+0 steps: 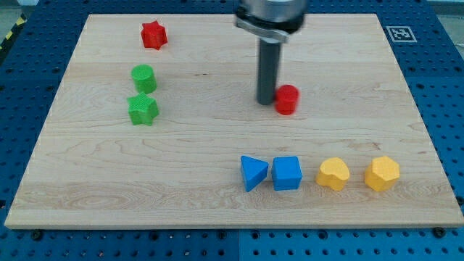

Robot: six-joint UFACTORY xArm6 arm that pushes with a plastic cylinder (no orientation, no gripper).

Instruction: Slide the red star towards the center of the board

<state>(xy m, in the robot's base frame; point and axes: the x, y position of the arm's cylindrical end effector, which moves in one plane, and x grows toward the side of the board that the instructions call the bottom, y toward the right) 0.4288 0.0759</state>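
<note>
The red star (154,35) lies near the view's top left of the wooden board (217,145). My tip (266,101) stands near the board's middle, touching or almost touching the left side of a red cylinder (287,99). The tip is far to the right of and below the red star.
A green cylinder (143,77) and a green star (143,109) lie at the left, below the red star. Along the bottom right lie a blue triangle (253,172), a blue cube (286,173), a yellow heart (333,174) and a yellow hexagon (382,173).
</note>
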